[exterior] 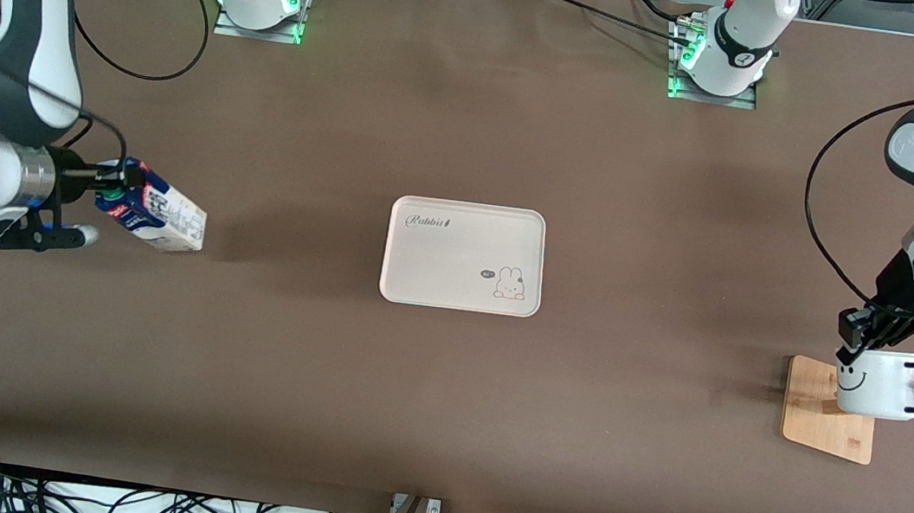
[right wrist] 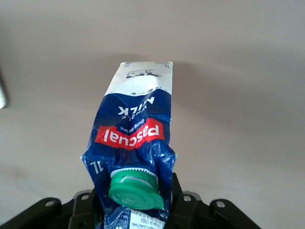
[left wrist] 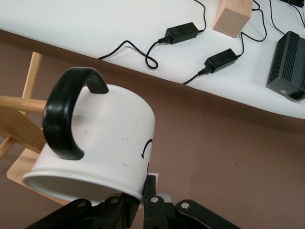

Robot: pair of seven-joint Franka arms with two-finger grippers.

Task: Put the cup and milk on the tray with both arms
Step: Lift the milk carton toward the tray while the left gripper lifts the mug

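Gripping milk (exterior: 157, 215) by its crumpled top, right end effector (exterior: 116, 181), left end effector (exterior: 866, 337) clamped on cup (exterior: 882, 384) rim

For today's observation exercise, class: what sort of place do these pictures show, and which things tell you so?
Most likely a robotics lab or test bench. Two robot arms are bolted along one edge of a brown table, loose cables and power adapters lie around it, and only a tray lies at its middle.

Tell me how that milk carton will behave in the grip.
The milk carton probably gives rather than stays stiff: its blue top is crumpled where the right gripper pinches it. Held only by its top, it hangs tilted and may swing. On the tray its tall shape could tip.
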